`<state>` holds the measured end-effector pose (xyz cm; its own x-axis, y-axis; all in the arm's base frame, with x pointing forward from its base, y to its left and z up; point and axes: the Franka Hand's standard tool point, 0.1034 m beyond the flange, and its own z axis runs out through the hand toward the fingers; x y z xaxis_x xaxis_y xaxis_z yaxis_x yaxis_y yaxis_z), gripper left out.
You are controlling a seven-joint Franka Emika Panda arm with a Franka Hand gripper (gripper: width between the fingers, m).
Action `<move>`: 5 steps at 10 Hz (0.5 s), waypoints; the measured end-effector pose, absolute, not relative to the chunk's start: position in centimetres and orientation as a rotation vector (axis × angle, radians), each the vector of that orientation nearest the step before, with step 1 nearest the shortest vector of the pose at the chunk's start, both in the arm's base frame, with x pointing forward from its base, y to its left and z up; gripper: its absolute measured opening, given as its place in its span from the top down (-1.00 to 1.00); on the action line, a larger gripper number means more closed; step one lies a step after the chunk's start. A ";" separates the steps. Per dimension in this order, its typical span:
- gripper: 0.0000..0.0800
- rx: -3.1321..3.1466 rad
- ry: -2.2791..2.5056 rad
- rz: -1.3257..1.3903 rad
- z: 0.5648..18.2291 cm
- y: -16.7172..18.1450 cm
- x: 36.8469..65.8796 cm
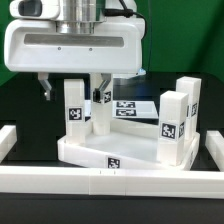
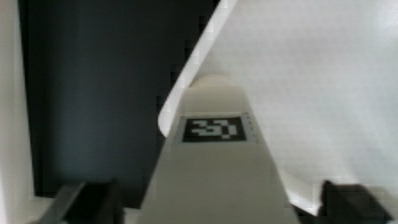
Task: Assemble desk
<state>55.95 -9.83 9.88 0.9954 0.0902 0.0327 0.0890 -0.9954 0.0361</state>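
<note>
Gripper: the gripper [image 1: 88, 88] hung above the tabletop's left end, its fingers [image 1: 47, 88] spread to either side of a leg, with gaps showing between pads and leg in the wrist view; nothing was pinched as far as the frames showed.
Leg in the jaws: this leg [image 1: 100, 110] stood upright on the tabletop; in the wrist view its tagged end [image 2: 215, 128] sat centred between the two dark fingertips [image 2: 89, 200].
Tabletop: the tabletop [image 1: 85, 152] lay flat in the middle of the scene, just behind the front rail [image 1: 110, 183], raised rim up, one tag on its near wall.
Other legs: one leg [image 1: 73, 105] stood on the tabletop toward the exterior view's left, beside the leg between the fingers; two more [image 1: 172, 125] stood together at the tabletop's corner on the exterior view's right.
Marker board: the marker board [image 1: 135, 106] lay behind the tabletop.
Handling, judged: the legs looked like light, stiff plastic blocks with smooth, likely slippery faces; nothing fragile.
Where to hold, judged: squeeze two opposite flat faces near the upper half, squarely, so the block does not twist or slide.
Risk, judged: the neighbouring leg stood near the finger on that side and could be knocked over.
</note>
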 end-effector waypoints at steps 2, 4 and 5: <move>0.21 3.104 0.132 0.054 9.9 -9.8 55.9; 0.28 3.107 0.091 0.055 9.9 -9.8 56.0; 0.28 3.108 0.041 0.056 9.9 -9.8 56.0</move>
